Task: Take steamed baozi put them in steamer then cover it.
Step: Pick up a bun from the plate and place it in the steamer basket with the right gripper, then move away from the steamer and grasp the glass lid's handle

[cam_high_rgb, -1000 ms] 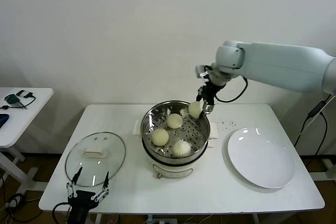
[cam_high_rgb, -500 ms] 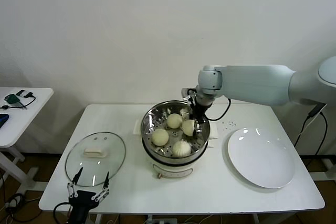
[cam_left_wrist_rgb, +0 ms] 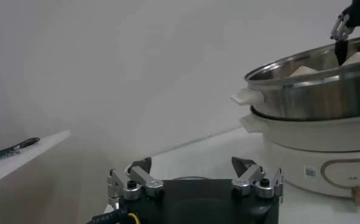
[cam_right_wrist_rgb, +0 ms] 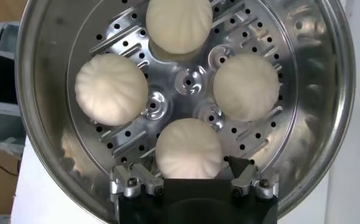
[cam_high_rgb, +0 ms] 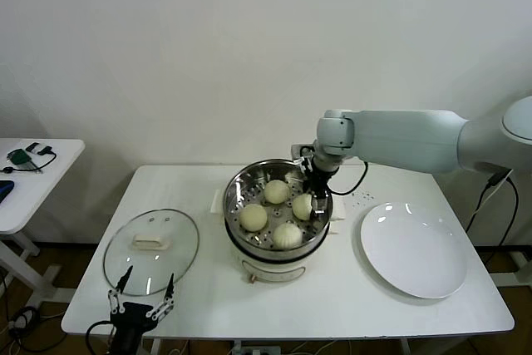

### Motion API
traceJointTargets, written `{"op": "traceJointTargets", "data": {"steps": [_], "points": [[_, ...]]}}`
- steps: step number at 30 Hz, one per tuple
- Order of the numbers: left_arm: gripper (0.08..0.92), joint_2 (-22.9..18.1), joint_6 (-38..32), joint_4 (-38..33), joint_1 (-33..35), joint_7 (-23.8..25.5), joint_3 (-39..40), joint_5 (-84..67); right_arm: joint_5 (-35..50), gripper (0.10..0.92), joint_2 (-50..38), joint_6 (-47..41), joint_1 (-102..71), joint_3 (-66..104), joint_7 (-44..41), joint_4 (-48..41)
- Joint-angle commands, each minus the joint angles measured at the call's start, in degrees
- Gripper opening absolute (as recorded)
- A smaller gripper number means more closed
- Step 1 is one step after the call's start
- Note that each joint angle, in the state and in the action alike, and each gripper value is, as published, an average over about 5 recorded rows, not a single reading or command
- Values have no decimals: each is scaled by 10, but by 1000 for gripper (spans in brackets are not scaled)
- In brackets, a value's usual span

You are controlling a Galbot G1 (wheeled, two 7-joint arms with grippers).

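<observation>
The steamer (cam_high_rgb: 236, 197) stands mid-table, a shiny steel pot on a white base. Four cream-white baozi lie on its perforated tray (cam_right_wrist_rgb: 186, 79): one at the back (cam_high_rgb: 277, 191), one front left (cam_high_rgb: 253, 217), one in front (cam_high_rgb: 288, 235), and one on the right (cam_high_rgb: 302, 205). My right gripper (cam_high_rgb: 313, 203) reaches down inside the steamer. It is open, with the right-hand baozi (cam_right_wrist_rgb: 189, 149) resting on the tray between its fingers (cam_right_wrist_rgb: 237, 170). My left gripper (cam_high_rgb: 146, 280) is open and empty at the table's front left edge, near the lid.
The round glass lid (cam_high_rgb: 151, 248) lies flat on the table left of the steamer. A flat white plate (cam_high_rgb: 413, 248) lies bare to the steamer's right. A small side table (cam_high_rgb: 33, 172) with cables stands at the far left.
My right gripper came down from the steamer's far rim with a baozi and lowered it onto the tray among the other three. The left arm has not moved.
</observation>
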Motion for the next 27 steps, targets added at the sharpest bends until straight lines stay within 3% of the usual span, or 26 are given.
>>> {"op": "traceJointTargets", "data": {"steps": [1,7,14,22,27], "points": [[823,0,0,1,-1,0,0,1,-6,822,-21,13,16,24,-9,7],[823,0,-2,5,-4,-2,-1,5,2,823,-71,62,48,67,-27,20],[823,-8,-30,7,-9,-22,-7,17,2,823,-182,193,26,127,103,54],[823,-20,-22,12,-27,-23,-13,37,-37,823,-329,265,-195,363,243,124],[823,-23,-13,17,-49,-23,-19,51,-72,823,-352,277,-360,537,291,154]]}}
